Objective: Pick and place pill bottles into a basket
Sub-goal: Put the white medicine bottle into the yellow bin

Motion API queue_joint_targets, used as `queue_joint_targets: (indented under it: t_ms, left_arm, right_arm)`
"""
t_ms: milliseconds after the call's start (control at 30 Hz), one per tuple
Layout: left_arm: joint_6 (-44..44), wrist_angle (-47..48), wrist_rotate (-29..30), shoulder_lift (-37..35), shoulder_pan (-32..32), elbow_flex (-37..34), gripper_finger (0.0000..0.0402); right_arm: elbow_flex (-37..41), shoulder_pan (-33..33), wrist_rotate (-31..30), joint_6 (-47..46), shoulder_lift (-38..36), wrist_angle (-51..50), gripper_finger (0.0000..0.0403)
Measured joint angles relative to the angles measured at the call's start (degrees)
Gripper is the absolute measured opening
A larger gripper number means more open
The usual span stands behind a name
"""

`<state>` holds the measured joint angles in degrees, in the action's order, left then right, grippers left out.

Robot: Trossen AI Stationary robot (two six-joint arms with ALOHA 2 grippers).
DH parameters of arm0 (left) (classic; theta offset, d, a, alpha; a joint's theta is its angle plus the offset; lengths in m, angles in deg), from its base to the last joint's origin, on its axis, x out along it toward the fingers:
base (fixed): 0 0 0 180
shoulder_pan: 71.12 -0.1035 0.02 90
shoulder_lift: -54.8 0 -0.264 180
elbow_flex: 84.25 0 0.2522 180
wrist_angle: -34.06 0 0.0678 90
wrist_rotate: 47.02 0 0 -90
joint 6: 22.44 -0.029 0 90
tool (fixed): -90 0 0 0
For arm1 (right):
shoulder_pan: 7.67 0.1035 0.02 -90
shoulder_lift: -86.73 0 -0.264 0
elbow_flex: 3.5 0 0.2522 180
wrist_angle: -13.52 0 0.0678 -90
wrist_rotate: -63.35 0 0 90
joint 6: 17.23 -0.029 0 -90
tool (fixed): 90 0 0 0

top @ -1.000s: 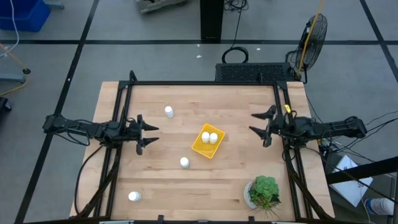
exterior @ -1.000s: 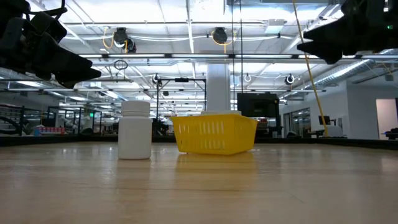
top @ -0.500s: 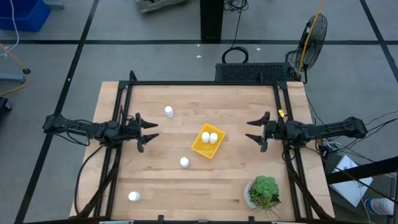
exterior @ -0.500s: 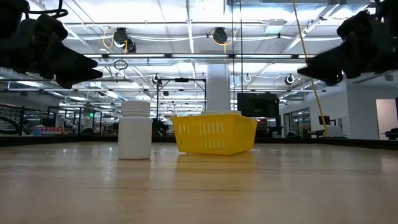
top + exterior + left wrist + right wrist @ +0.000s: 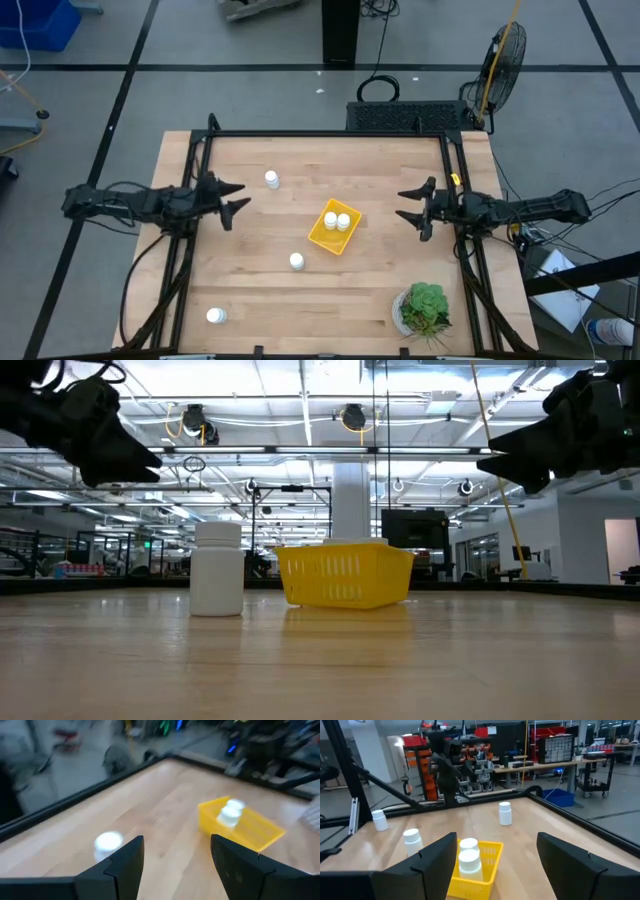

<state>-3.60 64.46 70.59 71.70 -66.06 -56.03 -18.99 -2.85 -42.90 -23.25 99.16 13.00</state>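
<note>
The yellow basket (image 5: pixel 335 228) sits mid-table with two white pill bottles (image 5: pixel 337 220) standing in it; it also shows in the low view (image 5: pixel 345 575). Three more bottles stand on the table: one far left of centre (image 5: pixel 271 180), one just near of the basket (image 5: pixel 296 261), one at the near left (image 5: pixel 215 316). My left gripper (image 5: pixel 234 197) is open and empty above the table's left side, close to the far-left bottle (image 5: pixel 107 843). My right gripper (image 5: pixel 411 208) is open and empty above the right side, facing the basket (image 5: pixel 472 865).
A white pot with a green plant (image 5: pixel 423 310) stands at the near right corner. A black frame (image 5: pixel 325 135) runs along the table's far, left and right edges. Bare wood lies between the basket and both grippers.
My left gripper has swung toward the table's far edge and drawn back a little to the left, turning toward the far-left bottle. My right gripper has moved slightly toward the basket and a little lower. Both stay open. No bottle has moved.
</note>
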Motion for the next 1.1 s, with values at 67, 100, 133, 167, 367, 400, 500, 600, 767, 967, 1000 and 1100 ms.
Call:
queue_joint_targets:
  t_ms: [67,100,133,167,367,400,500,600,767,967,1000,1100]
  left_arm:
    - [2.69,6.66,-0.33,3.78,-1.79,4.50,0.0234]
    - [4.04,9.74,-0.75,5.80,-2.79,6.61,0.0234]
    - [5.63,12.83,-1.49,8.04,-3.82,9.01,0.0234]
    - [7.20,15.10,-2.55,10.24,-4.89,11.19,0.0234]
    - [14.71,22.65,-9.33,22.65,-11.89,21.02,0.0234]
    - [15.18,23.77,-11.03,24.67,-13.12,22.15,0.0234]
    - [13.97,26.67,-16.42,30.47,-16.48,24.29,0.0234]
    - [9.21,26.91,-20.79,35.45,-19.60,25.36,0.0234]
    - [1.17,26.62,-22.61,41.83,-23.61,28.42,0.0235]
    - [0.25,26.99,-22.62,46.83,-27.18,34.00,0.0235]
    - [0.08,27.29,-22.62,47.61,-27.62,34.86,0.0235]
    - [-0.50,29.27,-22.62,50.16,-28.83,37.22,0.0235]
  right_arm:
    - [0.03,0.00,-0.15,-0.17,0.00,0.40,0.0265]
    - [0.03,0.00,-0.35,-0.17,-0.02,0.49,0.0265]
    - [0.03,0.00,-0.61,-0.17,-0.02,0.43,0.0265]
    - [0.07,0.00,-1.21,-0.17,0.00,0.41,0.0265]
    - [0.12,-0.02,-1.95,-0.17,0.00,1.37,0.0265]
    - [0.12,-0.02,-1.92,-0.17,0.00,1.72,0.0265]
    - [0.12,-0.02,-1.90,-0.20,0.00,1.94,0.0265]
    - [0.12,-0.02,-1.90,-0.19,0.00,1.71,0.0265]
    - [0.14,-0.02,-1.88,-0.25,0.00,1.53,0.0265]
    - [0.14,-0.02,-1.88,-0.69,0.00,1.11,0.0265]
    - [0.18,-0.02,-1.88,-0.93,0.01,1.01,0.0265]
    - [0.18,-0.02,-1.88,-1.98,0.00,0.05,0.0265]
